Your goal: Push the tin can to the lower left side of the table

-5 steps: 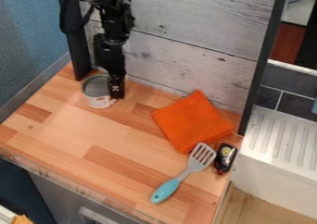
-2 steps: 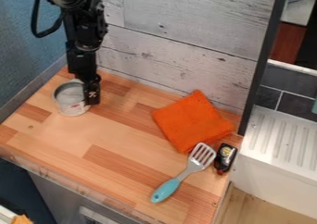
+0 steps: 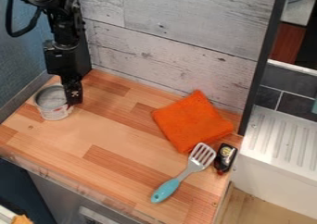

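The black gripper [image 3: 73, 98] hangs down at the upper left of the table [image 3: 117, 130], right up against the right side of the tin can [image 3: 53, 102]. The can stands upright near the table's left edge, its round grey top facing up and a pale label on its side. Whether the fingers are apart or together cannot be made out.
An orange cloth [image 3: 193, 121] lies right of centre. Below it is a spatula [image 3: 186, 172] with a blue handle, and a small dark object [image 3: 225, 158] lies by the right edge. A blue wall [image 3: 22, 56] borders the left; whitewashed boards [image 3: 180, 42] stand behind.
The gripper has moved left and slightly down in the view, and the can has shifted with it from near the back boards toward the left edge. Cloth and spatula are unmoved.
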`<state>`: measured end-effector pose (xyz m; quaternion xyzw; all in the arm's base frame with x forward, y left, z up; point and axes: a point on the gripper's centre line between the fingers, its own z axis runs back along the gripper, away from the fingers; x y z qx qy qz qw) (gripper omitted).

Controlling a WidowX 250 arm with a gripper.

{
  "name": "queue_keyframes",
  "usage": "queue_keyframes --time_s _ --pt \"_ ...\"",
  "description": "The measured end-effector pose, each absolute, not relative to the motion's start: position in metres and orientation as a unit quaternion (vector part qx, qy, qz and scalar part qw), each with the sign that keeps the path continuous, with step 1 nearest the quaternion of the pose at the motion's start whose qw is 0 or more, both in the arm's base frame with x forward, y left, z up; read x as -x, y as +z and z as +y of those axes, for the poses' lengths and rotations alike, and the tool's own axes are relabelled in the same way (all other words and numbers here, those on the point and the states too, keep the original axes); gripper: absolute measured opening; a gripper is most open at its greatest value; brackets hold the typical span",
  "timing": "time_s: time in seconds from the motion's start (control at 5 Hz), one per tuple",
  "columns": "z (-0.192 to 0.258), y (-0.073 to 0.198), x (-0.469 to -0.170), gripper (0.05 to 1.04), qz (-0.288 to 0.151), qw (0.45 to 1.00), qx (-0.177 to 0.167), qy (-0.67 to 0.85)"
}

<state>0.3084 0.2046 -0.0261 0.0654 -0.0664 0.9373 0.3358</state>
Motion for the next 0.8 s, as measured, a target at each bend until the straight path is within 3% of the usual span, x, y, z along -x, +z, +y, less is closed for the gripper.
queue_keyframes --time_s 0.4,0.8 --pt "0.234 -0.023 -0.282 0.999 -0.072 0.277 -0.1 0.953" --pt "0.236 -0.022 -0.273 0.999 -0.078 0.293 -0.12 0.945"
